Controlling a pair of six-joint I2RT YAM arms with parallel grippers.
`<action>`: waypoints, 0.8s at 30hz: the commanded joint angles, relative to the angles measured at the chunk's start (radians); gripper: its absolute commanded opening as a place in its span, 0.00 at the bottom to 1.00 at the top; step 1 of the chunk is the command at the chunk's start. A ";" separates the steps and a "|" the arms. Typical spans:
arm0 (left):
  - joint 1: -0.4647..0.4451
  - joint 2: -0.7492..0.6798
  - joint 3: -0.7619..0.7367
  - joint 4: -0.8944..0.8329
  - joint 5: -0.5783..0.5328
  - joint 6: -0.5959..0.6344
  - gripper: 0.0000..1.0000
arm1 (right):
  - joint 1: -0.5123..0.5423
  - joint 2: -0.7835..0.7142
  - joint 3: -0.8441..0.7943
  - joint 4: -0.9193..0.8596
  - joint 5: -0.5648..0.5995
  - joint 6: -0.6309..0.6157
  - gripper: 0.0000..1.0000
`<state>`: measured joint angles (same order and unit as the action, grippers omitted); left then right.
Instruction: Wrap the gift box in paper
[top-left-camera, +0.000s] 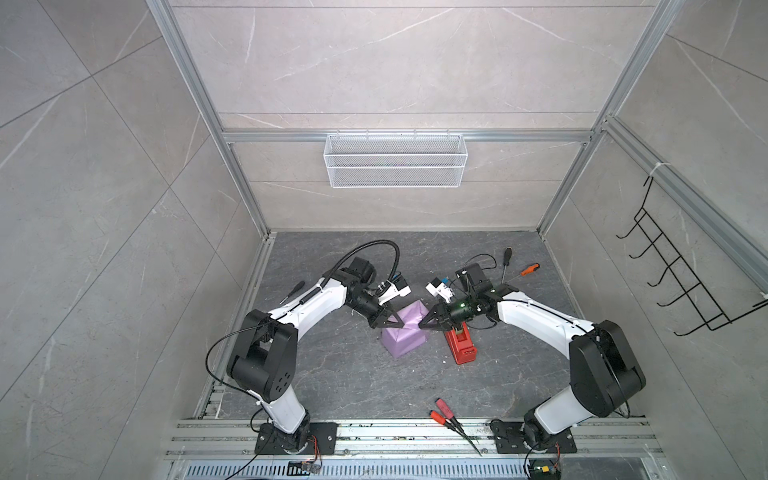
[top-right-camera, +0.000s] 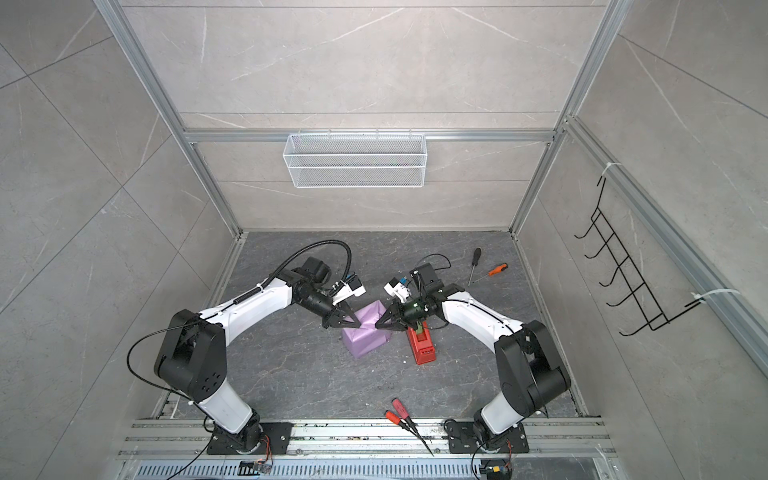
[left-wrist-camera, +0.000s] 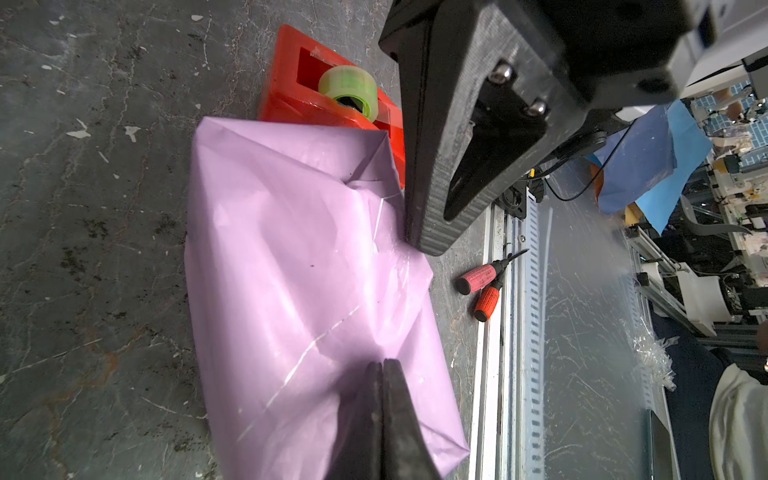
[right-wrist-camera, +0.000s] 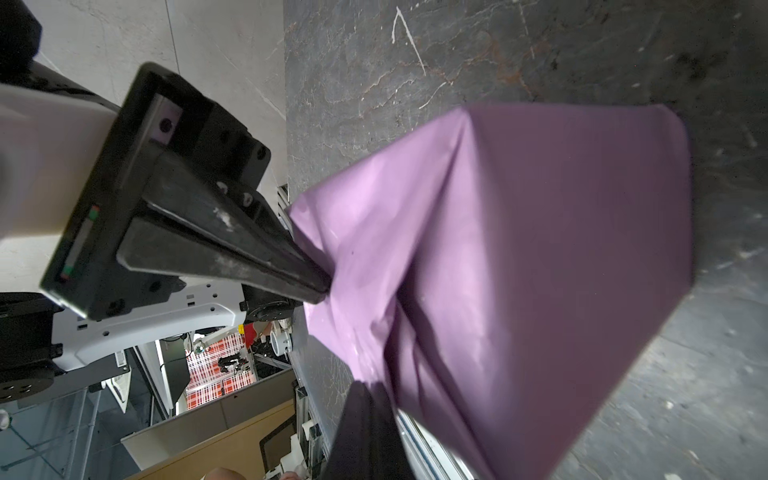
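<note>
Paper (top-left-camera: 406, 343) hides the box; left claw (top-left-camera: 401, 326) and right claw (top-left-camera: 421, 326), both closed tight, press opposite sides, presumably pinning folds.

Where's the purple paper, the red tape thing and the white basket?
purple paper (top-left-camera: 405, 343), in a top view, on its creased near face
tape dispenser (left-wrist-camera: 286, 83), in the left wrist view, on its red body
wire basket (top-left-camera: 395, 176), in a top view, on its front mesh wall
</note>
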<state>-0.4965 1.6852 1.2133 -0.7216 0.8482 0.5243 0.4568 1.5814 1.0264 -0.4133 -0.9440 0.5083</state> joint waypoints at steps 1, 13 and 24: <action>-0.007 0.022 -0.035 -0.043 -0.101 0.019 0.00 | -0.014 0.012 -0.006 -0.019 -0.018 -0.006 0.00; -0.007 0.019 -0.034 -0.054 -0.110 0.028 0.00 | -0.051 0.033 -0.087 0.045 -0.046 -0.030 0.00; -0.007 0.035 -0.025 -0.055 -0.102 0.020 0.00 | -0.055 -0.002 -0.060 -0.054 -0.073 -0.100 0.00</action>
<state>-0.4988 1.6852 1.2133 -0.7238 0.8513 0.5247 0.4080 1.5814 0.9657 -0.3878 -1.0431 0.4511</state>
